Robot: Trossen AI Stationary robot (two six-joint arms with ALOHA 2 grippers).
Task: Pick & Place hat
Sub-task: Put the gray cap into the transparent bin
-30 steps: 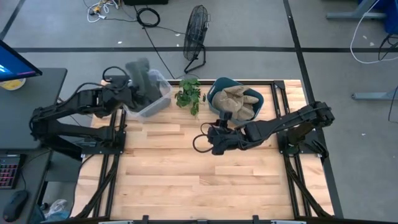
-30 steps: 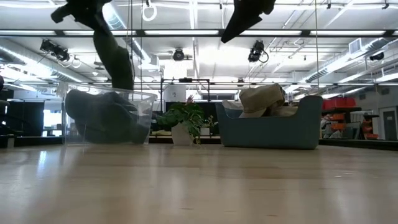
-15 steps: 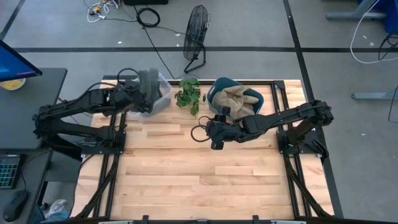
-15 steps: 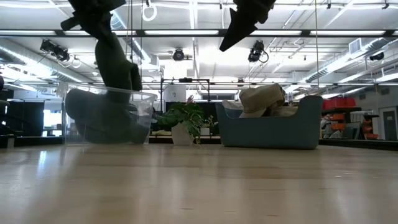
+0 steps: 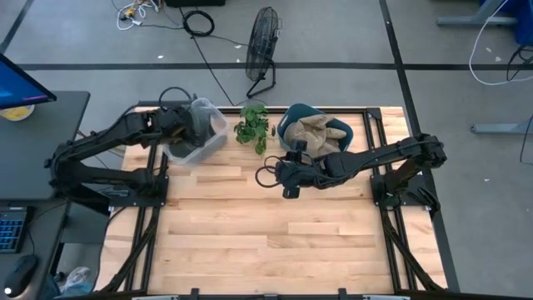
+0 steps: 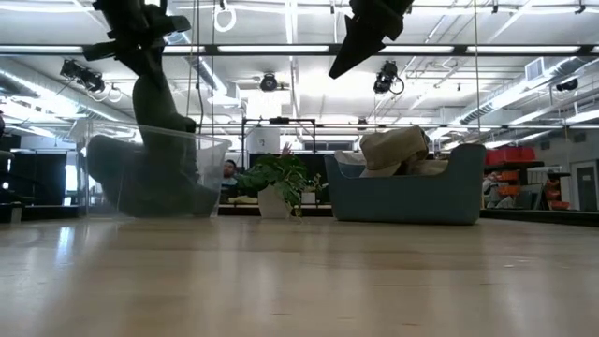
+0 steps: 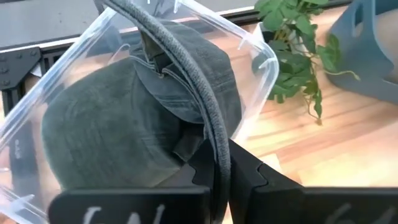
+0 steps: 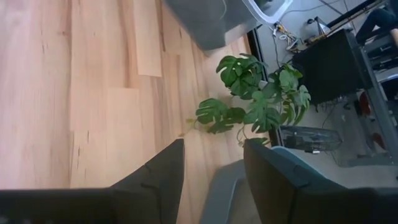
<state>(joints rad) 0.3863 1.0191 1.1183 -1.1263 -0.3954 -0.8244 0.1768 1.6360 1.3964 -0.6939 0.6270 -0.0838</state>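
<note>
Your left gripper, clamped on the grey hat, lowered it into the clear bin. Release seemed near. Your right gripper waited apart beside it.

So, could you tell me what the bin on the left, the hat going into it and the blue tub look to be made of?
The bin looks like clear, glossy plastic: the hat shows through its walls. The grey hat, pinched by the left gripper, seems soft matte fabric, perhaps denim or felt, with folds and a stitched seam. The blue tub is opaque and matte, probably moulded plastic or felt; hard to tell.
</note>
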